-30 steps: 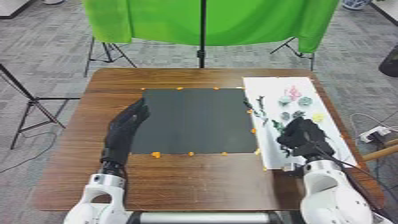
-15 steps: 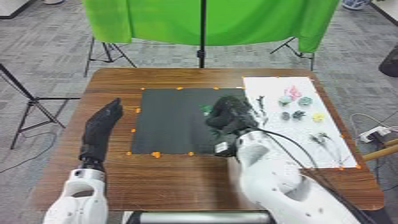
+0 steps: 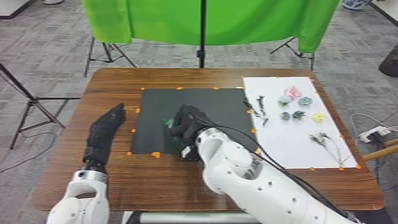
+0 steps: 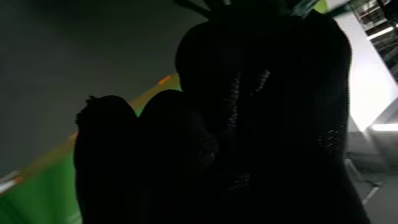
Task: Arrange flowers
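We have a green leafy sprig gripped in our black-gloved right hand, over the dark square sheet, nearer its left edge; our black-gloved left hand, fingers straight, is outside that edge.

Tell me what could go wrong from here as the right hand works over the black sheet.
The green sprig could land crooked, as the right hand partly hides it. The black cables along the right arm might catch the white sheet's near edge.
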{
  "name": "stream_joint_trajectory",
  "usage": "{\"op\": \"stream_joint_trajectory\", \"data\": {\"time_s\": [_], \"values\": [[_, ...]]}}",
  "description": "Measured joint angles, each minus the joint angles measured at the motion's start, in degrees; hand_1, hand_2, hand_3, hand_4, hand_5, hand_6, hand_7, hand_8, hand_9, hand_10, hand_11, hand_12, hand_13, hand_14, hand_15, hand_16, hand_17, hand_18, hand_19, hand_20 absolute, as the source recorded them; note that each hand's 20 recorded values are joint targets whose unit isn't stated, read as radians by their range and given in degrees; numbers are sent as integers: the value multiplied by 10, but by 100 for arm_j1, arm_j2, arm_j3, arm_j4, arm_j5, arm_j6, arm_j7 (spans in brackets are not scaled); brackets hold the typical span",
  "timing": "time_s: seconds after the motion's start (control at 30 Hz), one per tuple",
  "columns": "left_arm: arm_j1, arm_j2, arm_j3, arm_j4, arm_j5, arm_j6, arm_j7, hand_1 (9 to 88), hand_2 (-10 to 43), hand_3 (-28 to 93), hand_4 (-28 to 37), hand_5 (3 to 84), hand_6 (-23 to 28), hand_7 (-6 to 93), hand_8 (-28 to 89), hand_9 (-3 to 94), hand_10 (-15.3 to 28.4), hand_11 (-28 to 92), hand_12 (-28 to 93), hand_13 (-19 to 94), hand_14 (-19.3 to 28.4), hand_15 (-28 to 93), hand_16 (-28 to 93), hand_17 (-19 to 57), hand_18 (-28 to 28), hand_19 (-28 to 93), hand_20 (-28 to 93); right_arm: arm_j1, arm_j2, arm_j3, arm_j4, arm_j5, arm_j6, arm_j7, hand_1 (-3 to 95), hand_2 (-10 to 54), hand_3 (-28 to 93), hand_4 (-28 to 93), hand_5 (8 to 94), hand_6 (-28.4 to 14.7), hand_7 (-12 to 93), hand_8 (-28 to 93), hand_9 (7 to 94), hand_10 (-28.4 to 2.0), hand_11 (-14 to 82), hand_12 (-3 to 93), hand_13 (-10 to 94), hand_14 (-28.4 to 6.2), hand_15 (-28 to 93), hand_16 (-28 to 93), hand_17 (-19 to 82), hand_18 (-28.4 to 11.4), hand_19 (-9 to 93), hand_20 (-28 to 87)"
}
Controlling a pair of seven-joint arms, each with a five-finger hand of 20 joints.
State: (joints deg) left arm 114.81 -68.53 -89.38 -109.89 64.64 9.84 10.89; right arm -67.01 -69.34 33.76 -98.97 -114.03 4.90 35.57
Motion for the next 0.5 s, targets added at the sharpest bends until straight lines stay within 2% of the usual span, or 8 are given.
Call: {"op": "stream_joint_trajectory", "data": {"time_s": [0.07,0.1,0.13,0.17,0.2,0.27,0.37,0.5], "values": [[-13,0,27,2,2,-22,-5,235,-37,649,-249,382,28,83,-56,352,112,90,120,255,147,92,39,5,117,28,164,40,-8,-43,37,222,83,21,788,-95,-218,486,798,-23,258,245,819,-143,438,304,866,-52,642,332,647,-118,932,564],[-20,0,38,4,3,-37,-8,236,-38,648,-248,382,28,83,-56,352,112,91,120,255,148,92,39,4,117,28,164,56,-8,-72,57,313,152,28,713,-95,-56,369,796,-30,228,231,816,-144,434,297,864,-56,636,330,639,-122,932,564],[-26,0,49,5,4,-55,-10,236,-38,649,-247,382,28,83,-56,351,112,91,121,255,148,94,40,4,118,28,164,65,-8,-95,75,384,220,35,564,-95,320,75,791,-34,208,203,811,-146,427,292,862,-58,630,326,634,-121,932,537],[-33,0,60,6,7,-73,-13,236,-39,648,-246,382,28,83,-56,351,112,91,121,255,149,94,40,3,118,28,164,68,-8,-113,92,438,269,39,503,-95,459,-31,788,-36,196,184,809,-147,424,289,860,-59,625,324,631,-121,932,526],[-39,0,69,6,11,-89,-16,237,-39,647,-246,382,29,83,-56,351,111,91,122,254,150,95,40,3,119,28,165,69,-9,-127,107,474,293,44,471,-95,521,-80,784,-37,192,160,808,-148,422,288,858,-60,621,322,630,-120,932,516],[-50,-2,88,8,18,-119,-21,238,-40,647,-244,381,28,82,-56,349,110,90,123,254,150,96,41,3,119,28,165,69,-10,-145,132,514,295,46,448,-95,557,-105,782,-37,186,126,808,-149,419,287,856,-61,617,321,629,-120,932,508],[-61,-4,110,9,27,-164,-33,239,-41,646,-243,380,28,83,-56,347,111,90,124,254,150,97,41,2,120,30,166,69,-11,-173,151,522,282,45,407,-95,592,-125,778,-36,201,-45,807,-150,415,286,854,-62,615,318,627,-121,932,498],[-62,-8,126,9,40,-215,-46,241,-41,644,-240,380,28,82,-56,347,110,90,126,253,151,100,42,0,122,32,166,64,-13,-194,160,513,244,36,348,-95,592,-120,773,-39,189,-61,805,-152,410,285,852,-66,611,317,622,-124,932,489]]}}
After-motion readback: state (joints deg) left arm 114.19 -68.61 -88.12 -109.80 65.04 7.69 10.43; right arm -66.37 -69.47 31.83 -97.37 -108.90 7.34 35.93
